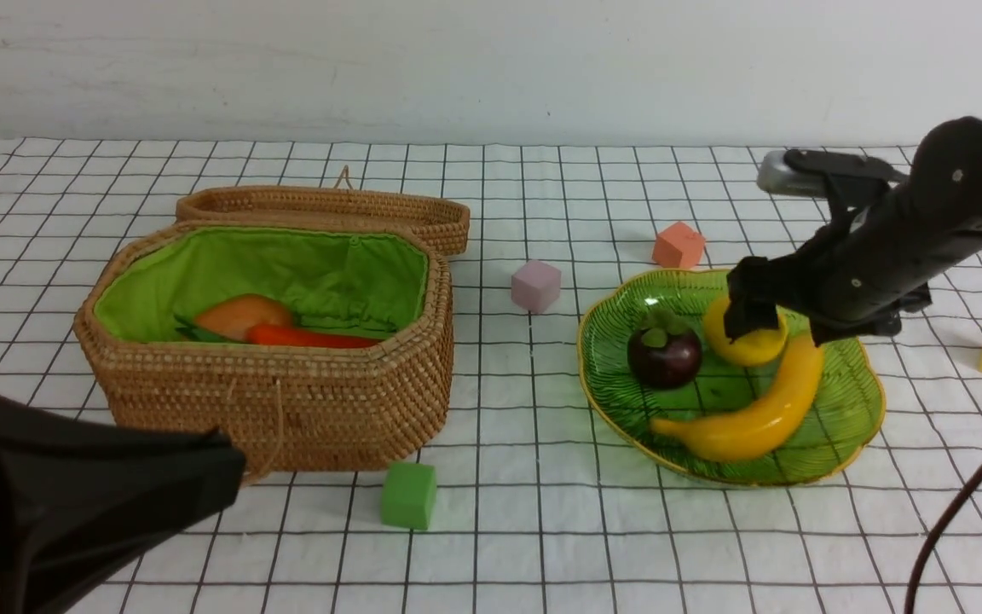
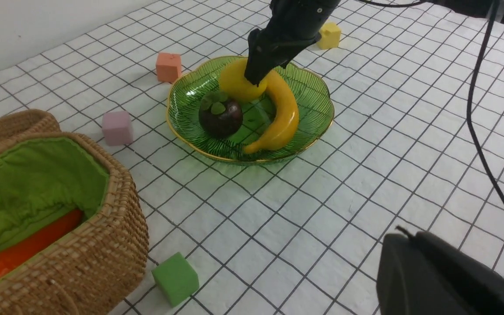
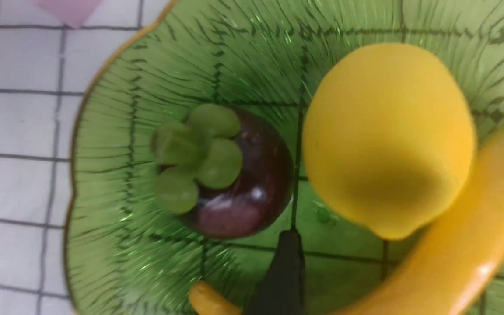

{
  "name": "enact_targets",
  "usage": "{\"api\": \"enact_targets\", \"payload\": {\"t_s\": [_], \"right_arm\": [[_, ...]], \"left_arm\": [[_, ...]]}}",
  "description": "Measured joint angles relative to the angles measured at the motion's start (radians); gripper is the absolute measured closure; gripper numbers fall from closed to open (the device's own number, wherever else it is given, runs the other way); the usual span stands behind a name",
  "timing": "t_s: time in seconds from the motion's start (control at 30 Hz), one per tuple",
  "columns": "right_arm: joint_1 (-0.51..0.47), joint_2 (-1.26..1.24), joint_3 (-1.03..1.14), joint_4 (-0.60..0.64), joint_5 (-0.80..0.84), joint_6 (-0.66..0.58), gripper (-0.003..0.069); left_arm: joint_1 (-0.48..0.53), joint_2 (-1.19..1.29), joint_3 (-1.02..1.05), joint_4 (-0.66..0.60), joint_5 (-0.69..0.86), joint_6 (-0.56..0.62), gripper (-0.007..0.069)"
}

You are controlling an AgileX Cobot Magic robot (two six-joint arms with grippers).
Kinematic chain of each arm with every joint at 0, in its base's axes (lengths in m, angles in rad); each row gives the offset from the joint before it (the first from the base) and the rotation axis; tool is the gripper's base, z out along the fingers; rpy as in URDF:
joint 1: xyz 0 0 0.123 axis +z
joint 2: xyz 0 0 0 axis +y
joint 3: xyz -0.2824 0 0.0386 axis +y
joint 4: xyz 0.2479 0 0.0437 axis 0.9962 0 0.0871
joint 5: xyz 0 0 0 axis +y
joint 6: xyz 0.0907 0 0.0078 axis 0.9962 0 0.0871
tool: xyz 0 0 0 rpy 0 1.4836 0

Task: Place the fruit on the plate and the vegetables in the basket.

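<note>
On plate: 3 fruit, banana, lemon, mangosteen. Right gripper spread over lemon, not pinching. Basket shows carrot, potato; eggplant unseen. Left gripper pressed together, empty.

Front cam sits low between the arms, facing the back wall, taking in the basket and plate together. Left wrist cam looks across the surface from beside the basket toward that plate. Right wrist cam hangs right over the plate, super close, sharing it with both others
</note>
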Motion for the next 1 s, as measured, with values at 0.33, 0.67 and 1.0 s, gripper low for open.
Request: {"api": "enact_targets", "payload": {"t_s": [0.33, 0.67, 1.0], "right_arm": [[0.000, -0.457, 0.112, -0.083, 0.296, 0.000, 0.0309], [0.000, -1.201, 0.635, -0.054, 0.358, 0.100, 0.0666], [0.000, -1.647, 0.825, -0.079, 0.325, 0.228, 0.0652]], "left_arm": [[0.000, -0.186, 0.136, 0.038, -0.088, -0.103, 0.0638], [0.000, -0.609, 0.542, 0.150, -0.396, -0.225, 0.0638], [0.000, -0.652, 0.707, 0.157, -0.460, -0.227, 0.0638]]}}
